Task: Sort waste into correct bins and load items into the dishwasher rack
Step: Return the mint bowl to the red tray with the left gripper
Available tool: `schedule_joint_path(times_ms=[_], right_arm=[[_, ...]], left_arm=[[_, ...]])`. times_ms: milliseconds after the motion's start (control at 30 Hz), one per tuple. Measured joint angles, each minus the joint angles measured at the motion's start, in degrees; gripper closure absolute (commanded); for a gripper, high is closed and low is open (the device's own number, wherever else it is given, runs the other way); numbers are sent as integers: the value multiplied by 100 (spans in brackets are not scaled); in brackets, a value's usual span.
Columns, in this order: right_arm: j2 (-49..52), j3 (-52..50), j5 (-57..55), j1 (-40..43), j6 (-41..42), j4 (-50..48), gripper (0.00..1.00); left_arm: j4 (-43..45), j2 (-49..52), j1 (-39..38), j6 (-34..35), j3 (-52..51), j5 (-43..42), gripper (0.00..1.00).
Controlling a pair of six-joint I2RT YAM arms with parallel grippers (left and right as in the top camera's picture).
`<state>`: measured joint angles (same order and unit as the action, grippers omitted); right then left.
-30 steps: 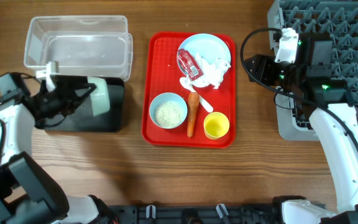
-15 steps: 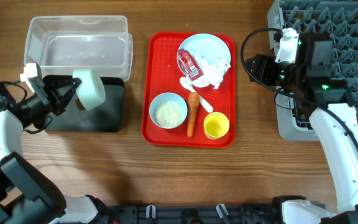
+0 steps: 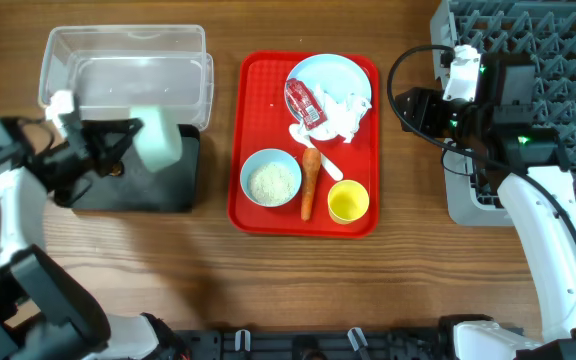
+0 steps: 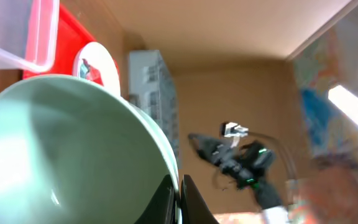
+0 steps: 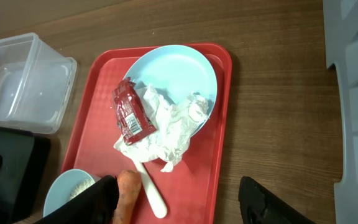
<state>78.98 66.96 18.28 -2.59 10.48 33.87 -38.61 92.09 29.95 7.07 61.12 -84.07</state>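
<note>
The mint-green bowl is tilted on its side above the black bin, at 9 o'clock from the red tray. The left gripper is closed tight on the rim of the bowl. The clear bin stands at 12 o'clock from the black bin. The right gripper, its jaws wide apart, hangs at 3 o'clock from the tray, near the dishwasher rack.

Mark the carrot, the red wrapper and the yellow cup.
orange carrot [image 3: 309,185]: overhead view, middle of its length.
red foil wrapper [image 5: 131,116]: right wrist view, centre of the foil.
small yellow cup [image 3: 348,202]: overhead view, inside bottom of the cup.
</note>
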Motion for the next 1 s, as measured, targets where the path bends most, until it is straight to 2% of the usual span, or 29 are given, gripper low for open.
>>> schedule_joint_path(times_ms=[200,367,433,567,767,900,1000], right_arm=[[0,0,-15,0,0,0,35],[0,0,-17,0,0,0,35],[0,0,-17,0,0,2,34],[0,0,-35,0,0,2,35],[0,0,-35,0,0,83,35],[0,0,-37,0,0,87,35],[0,0,-35,0,0,87,34]], left_arm=[[46,-649,-2055,275,1161,1908,96],[293,-960,-4301,348,1681,4824,96],[337,-828,-5171,363,1685,6555,96],[647,-90,-6142,358,1685,8612,96],[1215,1283,-6384,358,1679,9871,96],[1687,1843,-6360,356,1663,10185,96],[1786,1904,-6360,358,1661,10247,96]])
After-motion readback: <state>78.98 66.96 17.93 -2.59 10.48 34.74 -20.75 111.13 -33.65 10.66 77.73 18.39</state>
